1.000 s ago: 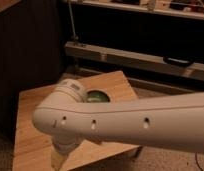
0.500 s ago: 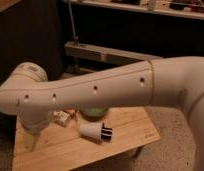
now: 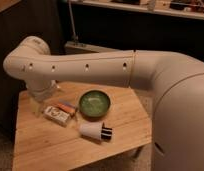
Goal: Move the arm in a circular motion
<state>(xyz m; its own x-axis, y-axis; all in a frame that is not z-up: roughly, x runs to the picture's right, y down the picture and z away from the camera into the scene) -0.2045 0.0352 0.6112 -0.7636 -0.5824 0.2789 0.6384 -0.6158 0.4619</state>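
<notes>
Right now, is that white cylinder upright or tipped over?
Tipped: the white cylinder lies sideways on the table, black end pointing right. The gripper hangs over the table's left edge.

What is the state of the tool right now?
Tool: cannot be told; it hangs under the arm, above the far left corner of the table.

My arm [image 3: 95, 70] looks like smooth, glossy white plastic with small dark dots. Its gripper [image 3: 38, 106], high over the table's left rear corner, is a duller yellowish-tan; I can't tell its material. The table [image 3: 55, 150] is pale matt wood with plank seams showing. The green bowl [image 3: 95, 104] has a shiny, glazed look. The white cylinder [image 3: 90, 131] seems smooth plastic with a matt black end. The small packet [image 3: 57, 115] looks like printed card.
</notes>
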